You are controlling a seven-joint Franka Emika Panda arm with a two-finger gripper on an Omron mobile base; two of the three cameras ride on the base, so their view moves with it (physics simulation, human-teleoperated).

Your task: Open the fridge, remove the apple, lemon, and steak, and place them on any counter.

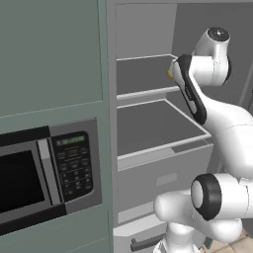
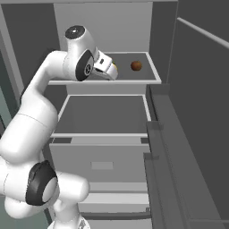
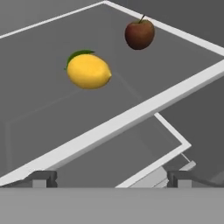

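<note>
The fridge (image 1: 148, 29) stands open, its door (image 2: 197, 112) swung out to the right. On its upper shelf (image 3: 131, 118) lie the yellow lemon (image 3: 89, 71) and, farther back, the brownish-red apple (image 3: 139, 34). From the right base view, the apple (image 2: 136, 65) sits toward the shelf's right side and the lemon (image 2: 115, 68) peeks out beside the hand. My gripper (image 3: 111, 178) is open and empty, hovering at the shelf's front edge, short of the lemon. The steak and the counter are out of view.
A grey-green cabinet with a microwave (image 1: 49, 173) flanks the fridge on the left. Below the fruit shelf are a second shelf (image 2: 105, 114) and a closed drawer (image 2: 103, 161). My arm's elbow (image 2: 27, 129) fills the lower left.
</note>
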